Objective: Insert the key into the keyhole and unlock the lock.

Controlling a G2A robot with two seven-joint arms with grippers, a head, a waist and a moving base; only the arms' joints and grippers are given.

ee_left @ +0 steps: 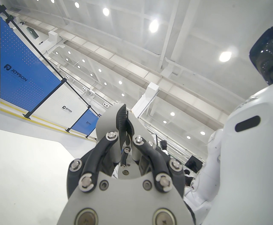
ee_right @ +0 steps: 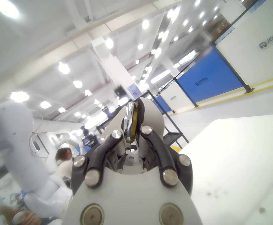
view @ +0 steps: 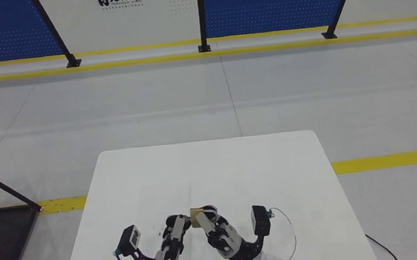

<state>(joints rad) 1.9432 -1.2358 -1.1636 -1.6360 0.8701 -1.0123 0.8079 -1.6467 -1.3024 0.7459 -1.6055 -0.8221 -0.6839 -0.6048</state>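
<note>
Two grippers meet at the top view's lower centre: right gripper (ee_right: 136,105) clamps the lock (ee_right: 129,122); left gripper (ee_left: 125,116) pinched narrow, contents unclear. Recommend aligning squarely before inserting.

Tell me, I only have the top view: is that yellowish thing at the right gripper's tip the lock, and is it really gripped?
Observer: Yes. The right wrist view shows the right gripper shut on the lock, brass with a shiny metal part, pinched between its fingers.
Operator: Does the left gripper have the key?
Observer: The left wrist view shows the left gripper shut tight, but I cannot make out a key in it.
Operator: Is the lock resting on the table?
Observer: It seems not. In the right wrist view the lock stands against the hall behind, with the table off to one side.
</note>
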